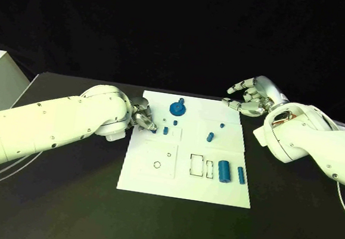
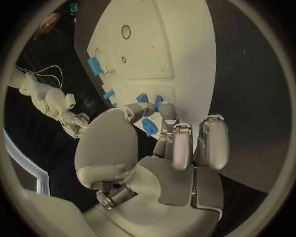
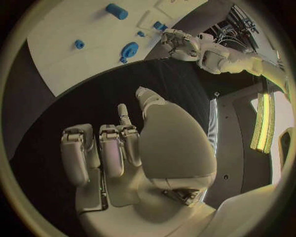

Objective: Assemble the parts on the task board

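Left hand (image 1: 142, 119) at the task board's (image 1: 182, 187) 9 o'clock edge, fingers pinching a small blue part (image 2: 148, 127); grip looks firm, though the fingertips hide much of it. Right hand (image 1: 250, 96) hovers off the board's 1 o'clock corner, fingers curled, holding nothing. Two blue cylinders (image 1: 225, 171) lie at 4 o'clock on the board; a round blue piece (image 1: 178, 107) stands near 12. Advice: keep the pinched part upright, line it over its seat, then press straight down slowly.

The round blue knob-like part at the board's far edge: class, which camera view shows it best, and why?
The head view: the round blue part is seen unobstructed from above. The right wrist view shows it small; in the left wrist view I cannot identify it.
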Controlling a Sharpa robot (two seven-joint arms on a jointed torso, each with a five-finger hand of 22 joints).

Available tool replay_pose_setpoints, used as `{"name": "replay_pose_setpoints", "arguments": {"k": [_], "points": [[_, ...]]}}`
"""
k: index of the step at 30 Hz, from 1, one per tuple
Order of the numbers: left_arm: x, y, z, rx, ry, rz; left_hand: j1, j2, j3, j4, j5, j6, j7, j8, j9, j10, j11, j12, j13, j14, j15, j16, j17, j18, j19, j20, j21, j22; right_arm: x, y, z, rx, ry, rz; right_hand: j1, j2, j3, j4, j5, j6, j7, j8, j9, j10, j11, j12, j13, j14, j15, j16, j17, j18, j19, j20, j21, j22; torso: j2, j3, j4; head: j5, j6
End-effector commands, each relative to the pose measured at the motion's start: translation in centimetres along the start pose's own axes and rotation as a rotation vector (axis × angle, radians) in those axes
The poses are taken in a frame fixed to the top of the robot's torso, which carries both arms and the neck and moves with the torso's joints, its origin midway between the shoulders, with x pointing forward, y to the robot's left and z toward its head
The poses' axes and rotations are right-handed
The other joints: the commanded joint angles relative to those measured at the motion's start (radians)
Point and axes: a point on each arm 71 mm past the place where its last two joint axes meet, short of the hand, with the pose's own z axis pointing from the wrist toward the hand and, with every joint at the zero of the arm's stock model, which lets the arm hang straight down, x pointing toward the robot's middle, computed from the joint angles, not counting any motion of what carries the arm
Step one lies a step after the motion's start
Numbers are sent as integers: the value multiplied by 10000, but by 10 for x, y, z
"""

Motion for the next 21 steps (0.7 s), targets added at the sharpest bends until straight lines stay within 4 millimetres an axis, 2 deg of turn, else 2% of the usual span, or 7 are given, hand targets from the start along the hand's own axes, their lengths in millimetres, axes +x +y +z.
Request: {"name": "replay_pose_setpoints", "arguments": {"k": [1,21], "points": [[1,-1,1,-3,60,104,-12,78,1802,-1836,20,119,-37,45,26,31,-8,50,-9,951,-74,48,2339,-62,47,-18,46,520,1,1,0,-133,88,-63,-98,2,27,-15,57,1,-33,31,9,543,2,-28,2132,1042,16,17,2562,-143,1048,55,22,2632,7,1,4,-11,-12],[6,-2,4,-59,620,499,-13,88,1813,-1844,11,115,-38,39,29,13,-9,19,-54,958,-75,58,2360,-61,46,-22,45,518,1,2,-1,-152,112,-54,-98,2,27,-15,57,1,-33,31,9,543,2,-28,2132,1042,16,17,2562,-143,1048,55,22,2632,3,-2,0,-35,-108]]}}
